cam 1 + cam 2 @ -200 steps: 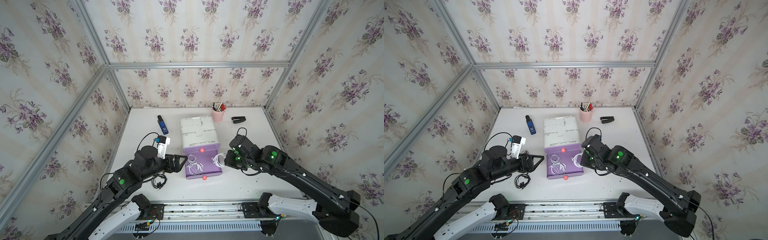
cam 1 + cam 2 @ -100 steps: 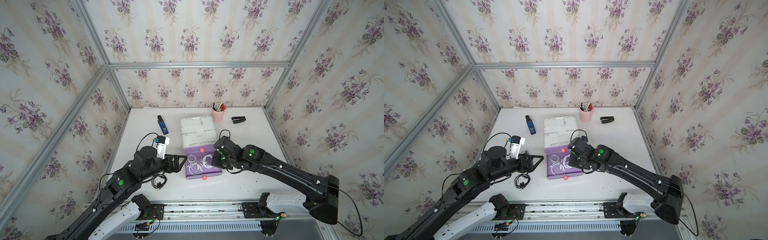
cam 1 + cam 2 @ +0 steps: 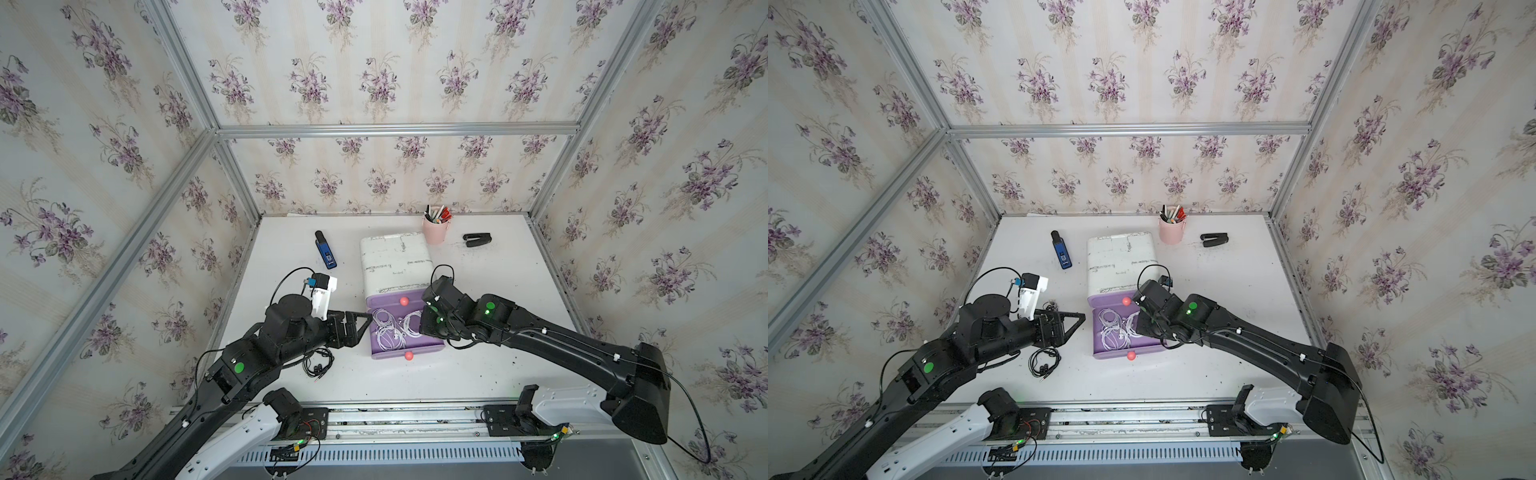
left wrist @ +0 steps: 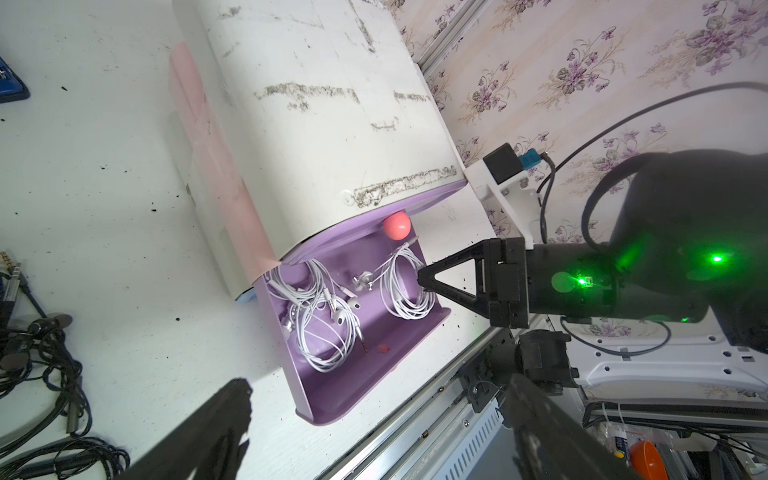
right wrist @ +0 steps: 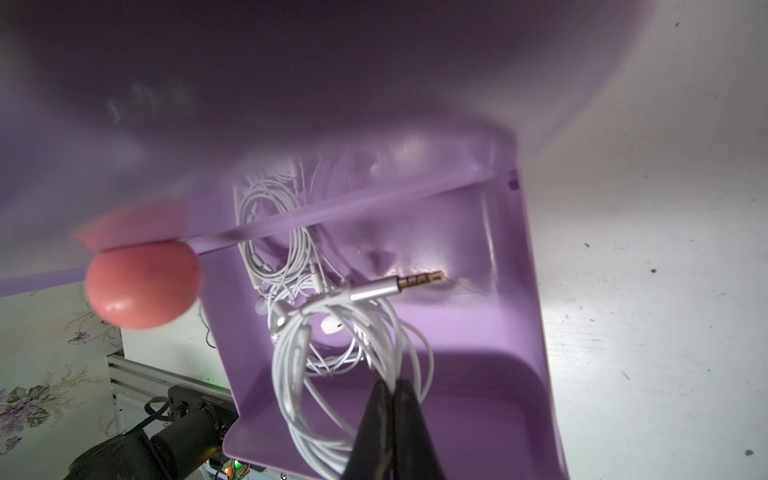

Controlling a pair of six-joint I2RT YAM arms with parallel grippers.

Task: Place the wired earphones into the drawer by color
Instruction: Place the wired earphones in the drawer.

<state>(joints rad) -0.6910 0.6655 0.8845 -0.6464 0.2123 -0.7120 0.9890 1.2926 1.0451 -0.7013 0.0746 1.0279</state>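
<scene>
- Currently, right pincer pinches white earphones inside purple drawer, right side.
- Left pincer spread, just left of purple drawer.
- Black earphones lie on bench, near-left of left pincer; left arm nearer.

We count two arms: the left end effector and the right end effector. At the right one's tips are one open drawer, two pink knobs and two heaps of white earphones. Beside the left one is one tangle of black earphones. Beyond both are one cabinet, one cup of pens, one stapler and one blue gadget.
</scene>
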